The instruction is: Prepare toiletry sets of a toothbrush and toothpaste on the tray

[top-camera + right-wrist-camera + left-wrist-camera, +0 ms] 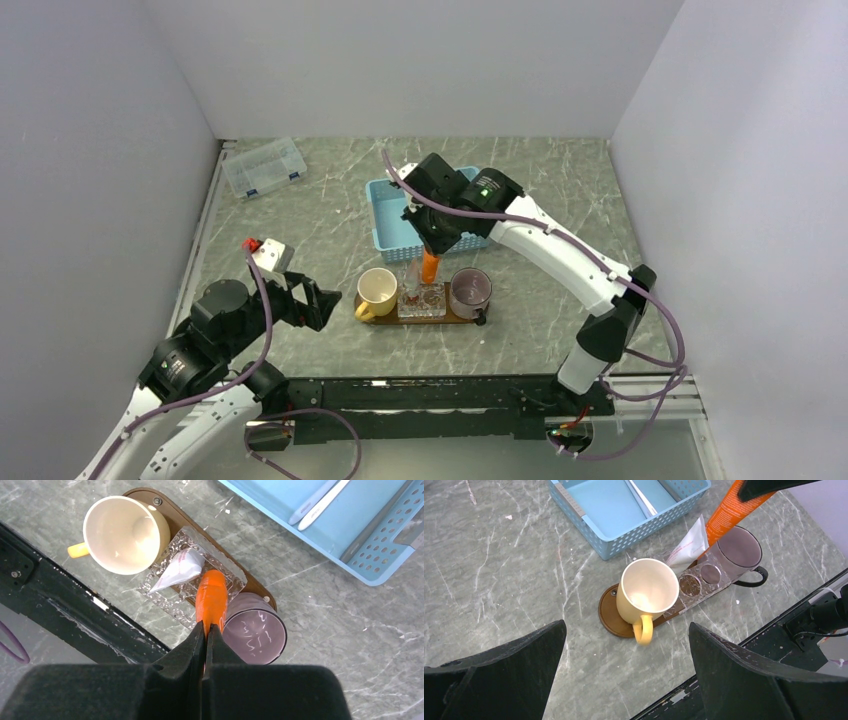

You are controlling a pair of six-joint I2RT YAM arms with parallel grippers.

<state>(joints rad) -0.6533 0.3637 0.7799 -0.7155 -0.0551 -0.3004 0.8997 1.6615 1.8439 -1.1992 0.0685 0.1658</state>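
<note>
Tray (pixel 610 611) sits mid tabletop (pixel 300 220), carrying yellow mug (pixel 646 587), clear square holder (pixel 699 582) and purple mug (pixel 736 547) in 1 row. Right claw (pixel 206 630) pinches orange toothpaste tube (pixel 211 597), tilted, lower end at holder beside white tube (pixel 180 570); can't tell if it's inside. 3 toothbrushes (pixel 320 497) lie in blue mesh basket (pixel 624 535) just behind tray. Left claw (pixel 626 630) spread wide, empty, near-left of tray. Clear compartment box (pixel 264 168) far left. Grey marble-look surface, white walls (pixel 420 60).
</note>
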